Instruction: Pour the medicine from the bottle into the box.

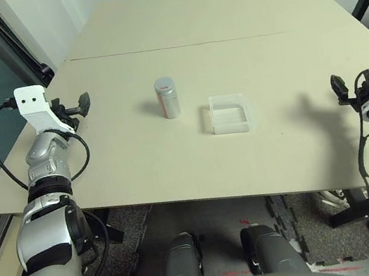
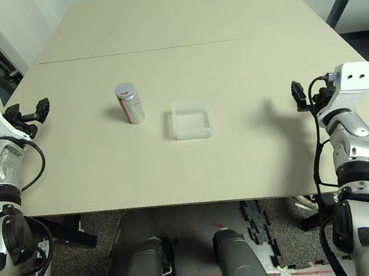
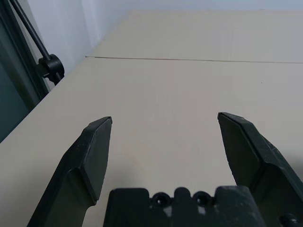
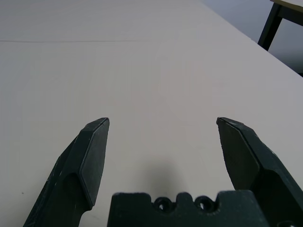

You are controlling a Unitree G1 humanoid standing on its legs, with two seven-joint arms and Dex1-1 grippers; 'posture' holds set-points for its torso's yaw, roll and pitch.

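Two grippers stand idle at the sides of the frame, both with jaws wide apart and nothing between them: the left gripper (image 1: 75, 106) at the left edge, the right gripper (image 2: 299, 96) at the right. The bottle (image 1: 167, 97) stands upright just left of centre on the table (image 1: 138, 160), its grey cap seemingly on. The box (image 1: 229, 114) lies just beside it, toward the lower right, apart from it and, as far as you can tell, with nothing in it.

Nothing is grasped yet, so your step is likely the reach for the bottle. Bring the left gripper across level, keep the jaws wide until the fingers straddle the bottle's body below the cap, then close gently; a tall narrow cylinder will probably tip if one finger touches first. Mind the cap: it probably has to come off before pouring, so leave the right gripper free.
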